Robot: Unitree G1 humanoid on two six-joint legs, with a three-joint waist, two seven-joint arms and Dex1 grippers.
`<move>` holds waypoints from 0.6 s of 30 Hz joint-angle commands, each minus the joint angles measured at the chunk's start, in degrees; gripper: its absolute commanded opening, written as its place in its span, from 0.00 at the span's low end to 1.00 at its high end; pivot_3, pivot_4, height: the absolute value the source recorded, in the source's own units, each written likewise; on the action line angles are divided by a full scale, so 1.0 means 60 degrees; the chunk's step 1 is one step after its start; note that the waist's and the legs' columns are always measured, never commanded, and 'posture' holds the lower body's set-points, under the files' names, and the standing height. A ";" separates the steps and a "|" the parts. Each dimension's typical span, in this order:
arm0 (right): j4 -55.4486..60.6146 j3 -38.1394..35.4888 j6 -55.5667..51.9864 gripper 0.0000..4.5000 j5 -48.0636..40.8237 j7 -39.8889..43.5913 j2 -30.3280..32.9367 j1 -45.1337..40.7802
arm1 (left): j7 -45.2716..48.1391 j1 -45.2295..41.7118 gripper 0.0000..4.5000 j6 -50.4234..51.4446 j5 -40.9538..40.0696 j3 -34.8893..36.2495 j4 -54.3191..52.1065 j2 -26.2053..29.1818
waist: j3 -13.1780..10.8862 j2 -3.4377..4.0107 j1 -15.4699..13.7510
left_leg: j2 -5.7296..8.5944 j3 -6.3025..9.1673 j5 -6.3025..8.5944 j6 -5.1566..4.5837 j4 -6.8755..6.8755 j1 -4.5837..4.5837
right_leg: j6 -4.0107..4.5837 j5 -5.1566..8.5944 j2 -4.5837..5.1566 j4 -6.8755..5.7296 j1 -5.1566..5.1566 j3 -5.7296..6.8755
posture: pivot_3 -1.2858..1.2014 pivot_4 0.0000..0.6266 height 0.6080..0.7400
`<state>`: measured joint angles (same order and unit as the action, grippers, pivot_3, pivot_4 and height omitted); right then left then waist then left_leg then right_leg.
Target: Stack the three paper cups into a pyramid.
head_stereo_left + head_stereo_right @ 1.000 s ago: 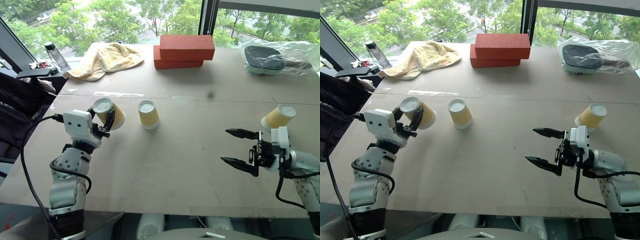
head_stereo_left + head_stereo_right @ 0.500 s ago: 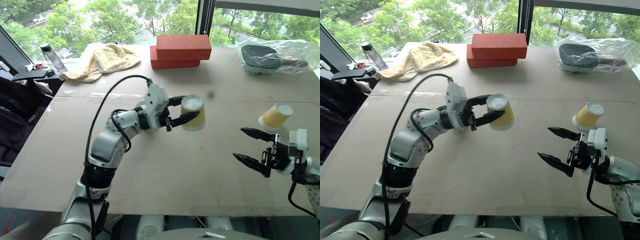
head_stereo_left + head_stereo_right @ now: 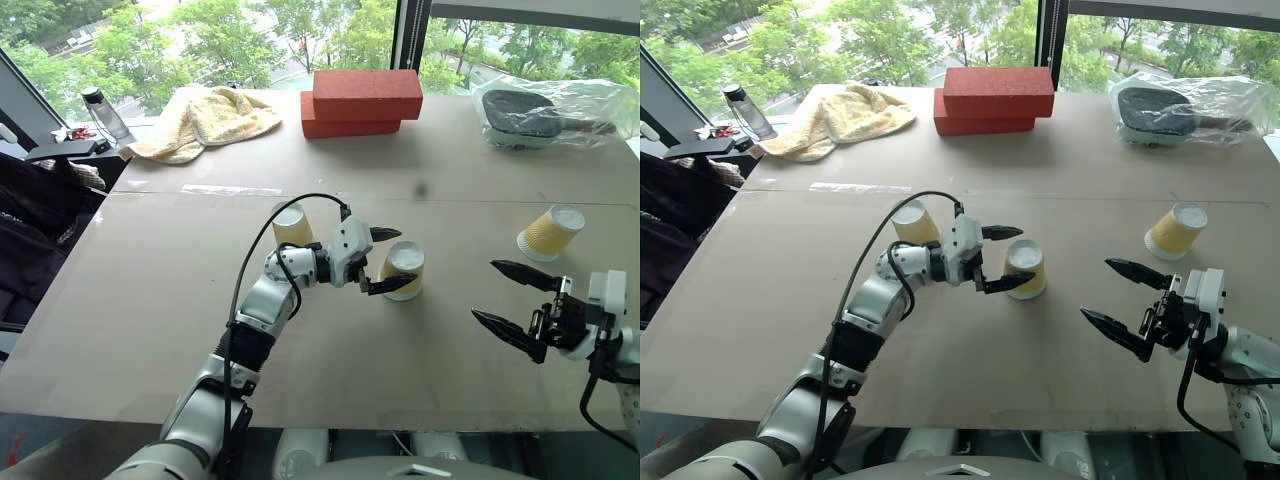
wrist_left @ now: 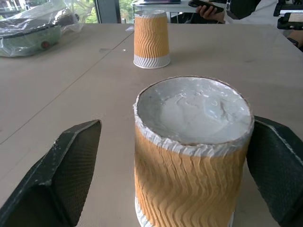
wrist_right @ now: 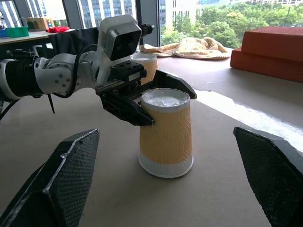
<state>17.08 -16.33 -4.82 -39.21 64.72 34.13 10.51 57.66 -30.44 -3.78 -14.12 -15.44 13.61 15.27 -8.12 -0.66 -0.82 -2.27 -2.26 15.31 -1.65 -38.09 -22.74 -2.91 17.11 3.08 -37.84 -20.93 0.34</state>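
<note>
Farthest left on your table (image 3: 150, 300), one paper cup (image 3: 292, 225) stands upside down behind the left arm. Just to its right your left gripper (image 3: 390, 260) reaches across with its fingers spread either side of the middle cup (image 3: 403, 272) — the cup stands inverted on the board and, in the left wrist view, there is a clear gap on one side, so it is not clamped. Further right, your right gripper (image 3: 512, 304) hovers wide apart with nothing between its fingers. The third cup (image 3: 550, 232) stands inverted beyond it — well apart from the other two
</note>
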 commanded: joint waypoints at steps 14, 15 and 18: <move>-0.0913 0.0134 0.0151 1.00 0.0019 0.0783 0.0233 -0.1164 | -0.4045 0.1186 0.97 0.3159 -0.1021 0.3914 -0.5163 0.1523 | -0.0006 0.0021 0.0057 | -0.0016 0.0022 -0.0001 0.0001 -0.0004 0.0014 | -0.0001 0.0000 -0.0003 -0.0011 0.0006 -0.0008 | 0.52 0.24 0.93; -0.0998 0.0179 0.0176 1.00 0.0039 0.0839 0.0213 -0.1239 | -0.4218 0.1698 0.97 0.3036 -0.0880 0.4134 -0.5059 0.1591 | -0.0009 0.0018 0.0022 | -0.0015 0.0026 -0.0001 0.0002 -0.0003 0.0014 | 0.0000 0.0000 -0.0002 -0.0013 0.0006 -0.0007 | 0.52 0.24 0.93; -0.1176 0.0355 0.0253 1.00 0.0117 0.0966 0.0132 -0.1401 | -0.4340 0.2911 0.97 0.2614 -0.0739 0.4252 -0.4727 0.1421 | -0.0009 0.0022 0.0011 | -0.0011 0.0032 -0.0001 0.0002 -0.0006 0.0008 | 0.0000 0.0000 0.0006 -0.0006 0.0006 -0.0001 | 0.52 0.24 0.93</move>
<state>9.94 -14.18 -4.48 -38.45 69.67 35.08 2.81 32.30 -14.88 13.68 -18.83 9.25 -14.94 24.66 -8.17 -0.53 -0.75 -2.33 -2.10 15.31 -1.64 -38.12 -22.69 -2.91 17.11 3.15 -37.88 -20.90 0.32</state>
